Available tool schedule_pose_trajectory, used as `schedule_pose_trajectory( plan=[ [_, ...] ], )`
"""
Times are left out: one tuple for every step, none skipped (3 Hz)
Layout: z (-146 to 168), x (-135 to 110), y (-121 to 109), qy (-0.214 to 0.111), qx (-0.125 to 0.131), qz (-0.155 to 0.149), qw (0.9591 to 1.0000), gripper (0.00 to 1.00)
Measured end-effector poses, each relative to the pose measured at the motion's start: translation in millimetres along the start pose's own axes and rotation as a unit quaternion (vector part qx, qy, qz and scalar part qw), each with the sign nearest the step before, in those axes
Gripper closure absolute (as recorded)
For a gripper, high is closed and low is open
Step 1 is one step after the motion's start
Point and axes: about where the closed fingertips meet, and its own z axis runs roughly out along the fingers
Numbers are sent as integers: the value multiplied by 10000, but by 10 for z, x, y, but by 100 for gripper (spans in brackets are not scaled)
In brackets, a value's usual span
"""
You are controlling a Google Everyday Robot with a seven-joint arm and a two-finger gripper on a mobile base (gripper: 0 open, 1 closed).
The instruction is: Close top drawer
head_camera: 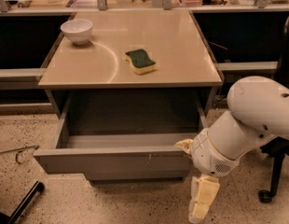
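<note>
The top drawer (112, 160) of the grey cabinet is pulled far out. It is empty inside, and its flat front panel has small white scratch marks near the upper edge. My gripper (193, 174) is at the right end of that front panel, on a white arm (256, 120) that comes in from the right. One cream finger (184, 145) lies at the panel's top right corner and the other (202, 202) hangs down below it, so the gripper is open and holds nothing.
A white bowl (77, 30) and a green-and-yellow sponge (141, 61) sit on the beige cabinet top (172, 45). A lower drawer front (135, 176) shows under the open one. A chair base (268, 195) stands at the right, and a dark bar (23, 202) lies on the floor at the left.
</note>
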Motion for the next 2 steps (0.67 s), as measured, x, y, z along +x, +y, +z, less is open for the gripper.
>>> schedule_pose_trajectory(
  plan=[
    [292,-27,8,-52,-337,-31,9994,0],
    [710,-96,4,-110,-846,-132,9963,0]
  ],
)
